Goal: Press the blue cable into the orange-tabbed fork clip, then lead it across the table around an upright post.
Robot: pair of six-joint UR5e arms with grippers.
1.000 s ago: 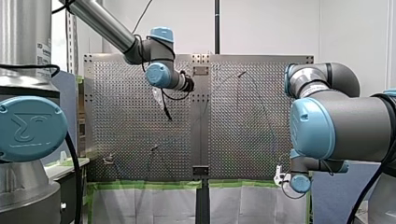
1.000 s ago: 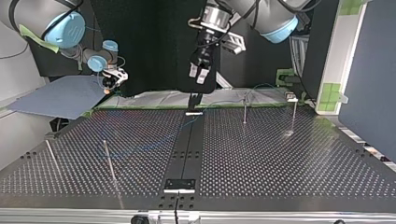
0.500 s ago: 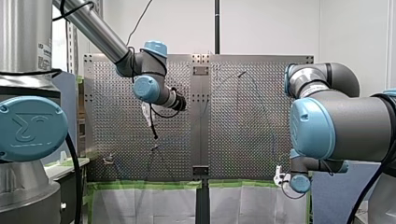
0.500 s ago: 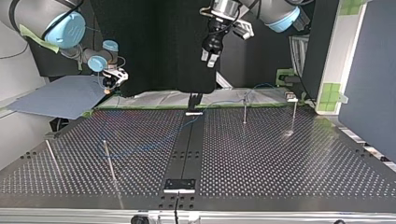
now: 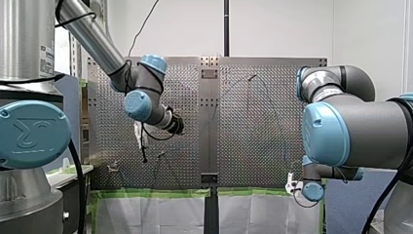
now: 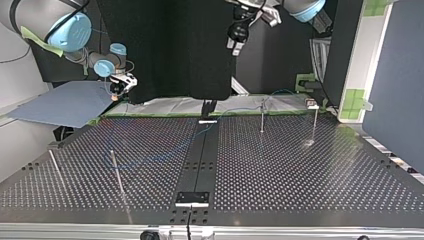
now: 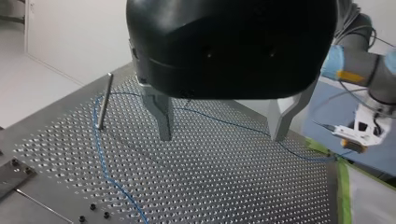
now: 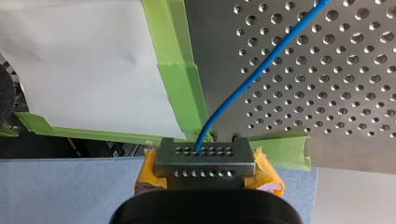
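Blue cable [image 8: 261, 70] lies slack across the perforated worktop [image 6: 300, 170]. My right pincer [image 6: 119, 90], at the top view's ten o'clock, pinches its end, likely anchoring it. My left pincer [image 7: 220, 137], spread and empty, hovers above.

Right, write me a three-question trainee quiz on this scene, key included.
1. True or false: my left pincer is open and empty.
2. Which pincer grips the blue cable? A: my left pincer. B: my right pincer.
3. What colour is the tape along the table edge?
Key: 1 true; 2 B; 3 green.
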